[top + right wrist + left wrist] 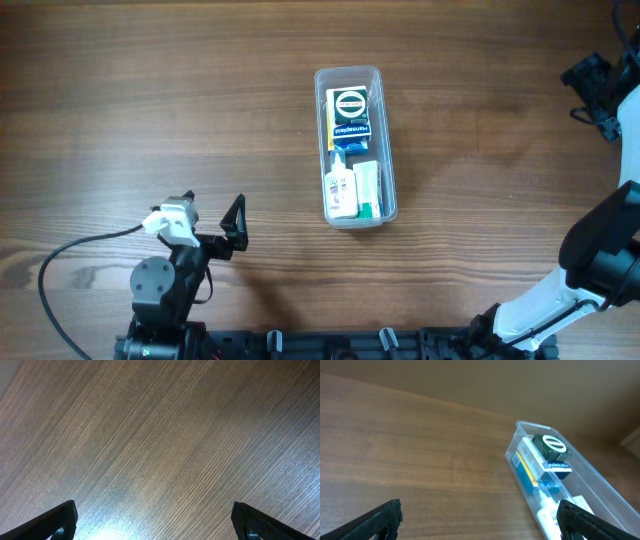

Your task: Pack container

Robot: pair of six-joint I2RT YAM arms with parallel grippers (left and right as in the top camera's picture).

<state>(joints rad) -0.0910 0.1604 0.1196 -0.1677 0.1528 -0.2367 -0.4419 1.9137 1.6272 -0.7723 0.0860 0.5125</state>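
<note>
The clear plastic container (pixel 349 71) stands upright in the middle of the table. It holds a round dark tin (pixel 349 102) on a blue box (pixel 351 128), a white bottle (pixel 340 185) and a white-green pack (pixel 368 190). My left gripper (pixel 212 212) is open and empty, well above the table to the container's front left. In the left wrist view the container (pixel 600 487) lies ahead and to the right of the open jaws (pixel 480 520). My right gripper (pixel 598 88) is at the far right edge, well away from the container. Its wrist view shows open jaws (pixel 155 520) over bare wood.
The wooden table (pixel 150 90) surrounds the container. The left arm's base and black cable (pixel 60 255) sit at the front left. The right arm's white link (pixel 545 295) crosses the front right corner.
</note>
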